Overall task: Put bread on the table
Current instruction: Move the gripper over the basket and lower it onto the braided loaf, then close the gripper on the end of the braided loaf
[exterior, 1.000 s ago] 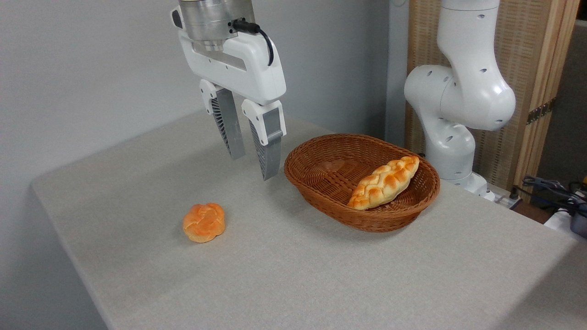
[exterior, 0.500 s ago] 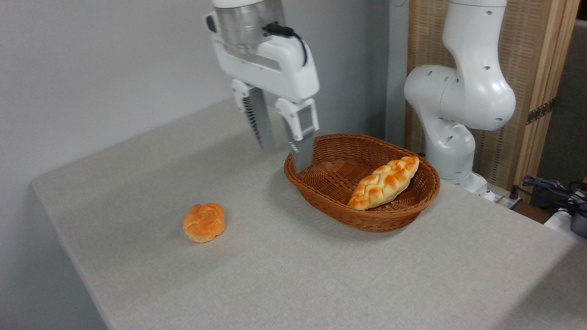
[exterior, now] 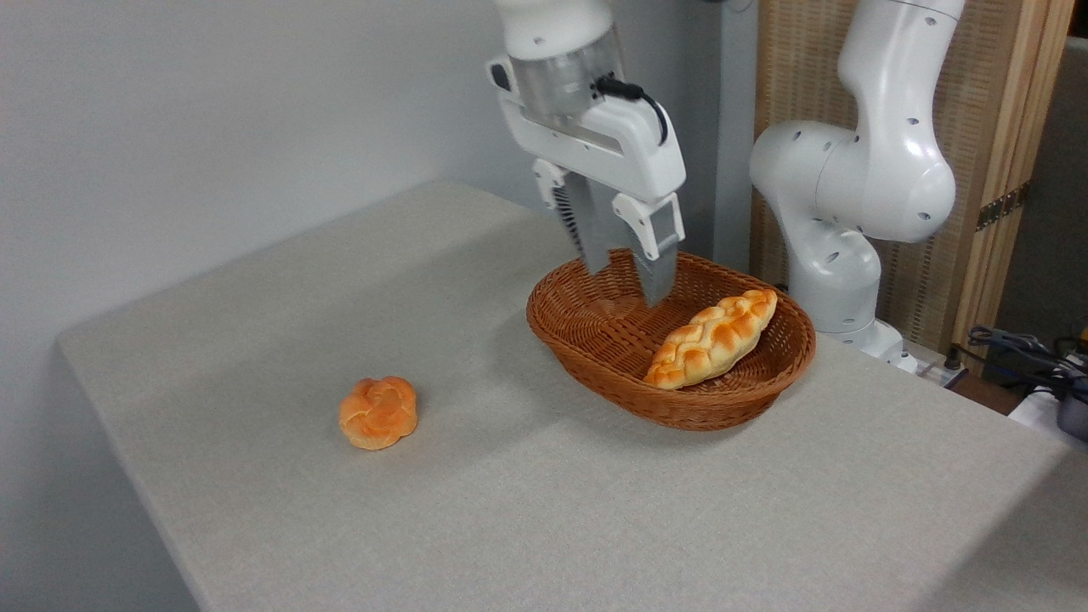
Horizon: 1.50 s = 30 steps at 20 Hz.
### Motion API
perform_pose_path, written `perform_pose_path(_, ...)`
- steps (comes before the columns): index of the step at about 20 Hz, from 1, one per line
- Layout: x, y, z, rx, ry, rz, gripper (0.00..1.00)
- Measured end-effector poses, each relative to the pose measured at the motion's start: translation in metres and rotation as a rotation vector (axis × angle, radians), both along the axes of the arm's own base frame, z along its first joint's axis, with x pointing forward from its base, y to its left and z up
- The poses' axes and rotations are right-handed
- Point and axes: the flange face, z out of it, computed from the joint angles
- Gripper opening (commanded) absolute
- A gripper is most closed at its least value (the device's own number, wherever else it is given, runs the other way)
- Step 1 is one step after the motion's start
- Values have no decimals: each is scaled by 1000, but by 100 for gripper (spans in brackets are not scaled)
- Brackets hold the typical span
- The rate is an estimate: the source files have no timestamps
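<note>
The bread [exterior: 714,338], a braided golden loaf with browned plaits, lies tilted against the right inner side of a brown wicker basket [exterior: 595,367]. The basket stands on the table [exterior: 527,501], which is covered in light grey-beige cloth. My gripper [exterior: 626,282] hangs open above the basket's back left part, fingers pointing down, with nothing between them. It is up and to the left of the bread and apart from it.
A small round orange bun [exterior: 378,412] sits on the cloth at the left. The arm's white base [exterior: 837,246] rises behind the basket at the right. Cables [exterior: 1028,353] lie beyond the table's right edge. A grey wall stands behind.
The gripper has travelled to the right, from over the cloth left of the basket to above the basket's back left part, staying open. Bread and bun have not moved.
</note>
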Motion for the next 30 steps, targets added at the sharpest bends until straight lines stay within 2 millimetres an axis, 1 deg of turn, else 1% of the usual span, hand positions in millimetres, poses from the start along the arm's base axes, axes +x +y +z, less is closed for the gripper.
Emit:
perform_pose_path(2, -13, -6, -14, 7, 33, -61, 100)
perform_pose_path(3, -16, -7, -19, 13, 43, -81, 100)
perform_pose_path(6, -33, -9, -46, 37, 114, -159, 100)
perform_pose_path(9, -41, -6, -66, 52, 161, -214, 100)
perform_pose_path(14, -51, -1, -91, 73, 224, -260, 100)
perform_pose_path(22, -56, 0, -102, 73, 249, -261, 100)
perform_pose_path(30, -58, 12, -108, 50, 260, -235, 100)
